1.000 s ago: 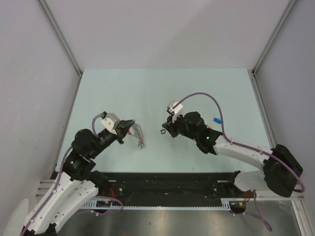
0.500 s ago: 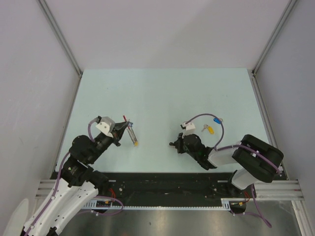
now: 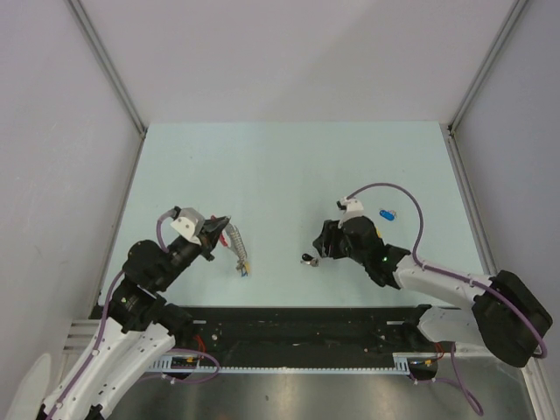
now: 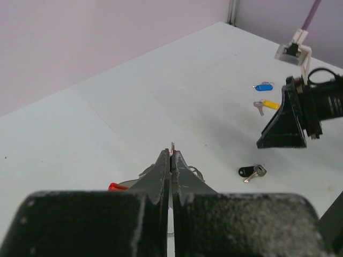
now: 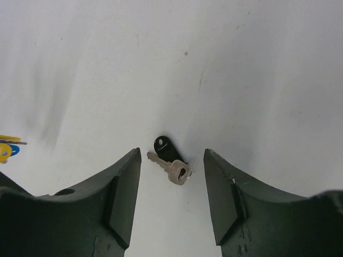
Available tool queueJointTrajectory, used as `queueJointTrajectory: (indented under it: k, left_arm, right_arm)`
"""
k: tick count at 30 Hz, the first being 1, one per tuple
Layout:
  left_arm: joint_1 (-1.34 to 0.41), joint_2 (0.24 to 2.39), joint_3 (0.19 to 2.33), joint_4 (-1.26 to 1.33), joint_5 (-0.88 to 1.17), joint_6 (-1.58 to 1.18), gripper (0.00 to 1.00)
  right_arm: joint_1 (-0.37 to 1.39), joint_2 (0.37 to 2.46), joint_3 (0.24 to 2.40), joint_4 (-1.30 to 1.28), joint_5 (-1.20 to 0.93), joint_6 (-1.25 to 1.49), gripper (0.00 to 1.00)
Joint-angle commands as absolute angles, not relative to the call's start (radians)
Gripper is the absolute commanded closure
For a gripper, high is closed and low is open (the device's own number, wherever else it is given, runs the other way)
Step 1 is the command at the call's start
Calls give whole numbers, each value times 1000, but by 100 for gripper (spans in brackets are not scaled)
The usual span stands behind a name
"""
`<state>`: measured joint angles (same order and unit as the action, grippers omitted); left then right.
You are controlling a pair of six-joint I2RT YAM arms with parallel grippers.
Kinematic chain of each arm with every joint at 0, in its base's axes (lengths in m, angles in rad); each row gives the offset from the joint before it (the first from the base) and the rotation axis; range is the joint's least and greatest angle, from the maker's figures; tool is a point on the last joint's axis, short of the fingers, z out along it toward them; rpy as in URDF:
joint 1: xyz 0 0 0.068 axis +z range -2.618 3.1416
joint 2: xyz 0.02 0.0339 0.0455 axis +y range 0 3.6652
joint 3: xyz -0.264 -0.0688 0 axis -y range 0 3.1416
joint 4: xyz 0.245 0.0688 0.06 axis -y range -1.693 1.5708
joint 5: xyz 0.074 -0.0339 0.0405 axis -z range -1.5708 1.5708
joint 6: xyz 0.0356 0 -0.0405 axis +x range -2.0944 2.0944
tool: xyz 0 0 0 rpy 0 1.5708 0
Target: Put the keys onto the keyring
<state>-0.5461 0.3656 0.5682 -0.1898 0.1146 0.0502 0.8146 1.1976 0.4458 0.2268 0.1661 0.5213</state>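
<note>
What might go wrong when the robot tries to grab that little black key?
1. The black key lies flat on the table, just below the open right hand. The hand may scrape past the key or nudge it away.
2. The left hand pinches only a thin bit of the keyring, which might twist or slip during threading.

The key is shiny silver metal with a black plastic tag, the table smooth and matt

A pale green table sits boxed in by plain lilac-grey walls and slanting aluminium posts
</note>
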Motion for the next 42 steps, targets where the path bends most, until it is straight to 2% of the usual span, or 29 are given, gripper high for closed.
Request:
queueJointTrajectory:
  k: [1,5,12,16,22,33,36,39,40,42]
  left_arm:
    - [-526,367,575,-146,152,41,100]
    - [-523,373,575,-144,166,38,100]
    - [-517,379,578,-147,184,37,100]
    - [-514,377,577,-149,186,38,100]
    - [-512,377,577,-149,189,40,99]
    - [-511,371,575,-147,196,37,100]
    - [-511,371,575,-147,198,37,99]
    - [-511,373,575,-147,201,37,100]
    - [-509,373,575,-147,201,37,100]
    - [-511,374,575,-149,204,35,100]
  right_arm:
    - [703,1180,619,-122,-74,433,46]
    - [586,1261,719,-292,-230,423,46]
    - [512,1462,827,-357,-443,403,55]
    - [503,1586,862,-356,-477,402,59]
    - [492,1650,868,-313,-503,413,68]
    - [486,1720,867,-259,-506,433,72]
    - [486,1727,865,-255,-500,430,78]
    - [485,1720,867,-258,-489,422,88]
    - [485,1706,867,-256,-485,420,95]
    - [486,1681,867,-255,-473,410,100]
